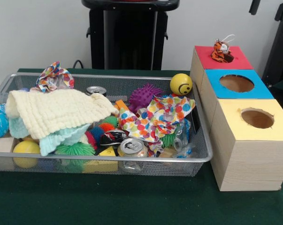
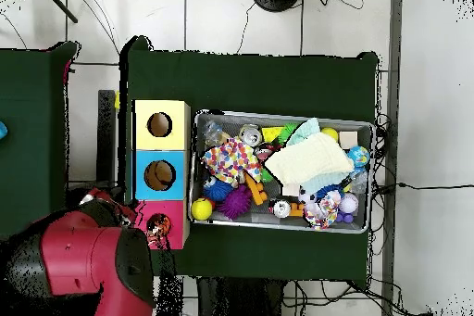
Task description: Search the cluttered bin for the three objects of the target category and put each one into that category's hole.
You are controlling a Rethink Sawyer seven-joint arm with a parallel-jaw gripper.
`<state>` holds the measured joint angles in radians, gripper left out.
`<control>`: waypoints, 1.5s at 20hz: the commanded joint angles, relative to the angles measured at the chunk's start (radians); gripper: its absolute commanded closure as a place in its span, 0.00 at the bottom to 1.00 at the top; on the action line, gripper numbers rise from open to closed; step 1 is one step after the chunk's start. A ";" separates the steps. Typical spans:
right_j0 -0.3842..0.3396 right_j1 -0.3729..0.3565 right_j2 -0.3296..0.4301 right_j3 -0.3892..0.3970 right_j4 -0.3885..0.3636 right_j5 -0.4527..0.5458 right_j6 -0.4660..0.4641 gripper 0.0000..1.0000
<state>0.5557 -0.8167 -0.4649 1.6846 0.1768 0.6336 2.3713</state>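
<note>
Wire mesh forms the bin (image 1: 204,154) that fills the left and middle of the front view, on a dark green table (image 1: 132,201). Inside it, a cream knitted cloth (image 1: 57,112) lies over the left half, with a pale mint cloth (image 1: 57,139) under its lower edge. A polka-dot cloth (image 1: 155,117) sits right of centre, and a second spotted cloth (image 1: 54,77) is bunched at the upper left. A purple spiky ball (image 1: 145,96) shows behind the polka-dot cloth, and a yellow smiley ball (image 1: 181,84) rests against the bin's upper right corner. Two drink cans are visible, one (image 1: 132,147) near the lower rim and one (image 1: 95,90) toward the back. A green spiky ball (image 1: 74,150) and a plain yellow ball (image 1: 26,149) lie at the lower left.

Just beside the bin on the right stand three wooden boxes in a row, each with a round hole: yellow top (image 1: 256,119) lowest in the frame, blue top (image 1: 236,84) in the middle, red top (image 1: 223,57) farthest up. A small tiger toy (image 1: 221,51) sits in the red box's hole.

In the overhead view the red arm (image 2: 83,261) fills the lower left corner, beside the red box. The gripper's fingers are seen at the top right edge of the front view, open and empty.
</note>
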 commanded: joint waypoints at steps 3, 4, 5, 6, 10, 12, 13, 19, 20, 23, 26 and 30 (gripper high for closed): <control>0.005 0.066 0.017 0.185 0.043 -0.094 0.282 0.00; 0.003 0.068 0.022 0.190 0.040 -0.106 0.270 0.00; -0.003 0.070 0.024 0.189 0.034 -0.116 0.255 0.00; -0.015 0.067 0.031 0.191 0.029 -0.119 0.234 0.00; -0.053 0.042 0.017 0.152 -0.021 -0.067 0.135 0.00; -0.063 0.023 0.008 0.145 -0.048 -0.045 0.096 0.00; -0.072 0.012 0.013 0.154 -0.050 -0.041 0.084 0.00; -0.098 -0.051 0.081 0.263 -0.014 -0.043 0.071 0.00; -0.088 -0.049 0.077 0.267 -0.018 -0.053 0.085 0.00; -0.070 -0.036 0.069 0.272 -0.021 -0.064 0.119 0.00; -0.068 -0.037 0.071 0.284 -0.023 -0.072 0.122 0.00; -0.054 -0.034 0.049 0.288 -0.051 -0.036 0.109 0.00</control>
<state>0.4951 -0.8579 -0.4651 1.8737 0.1782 0.5644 2.3897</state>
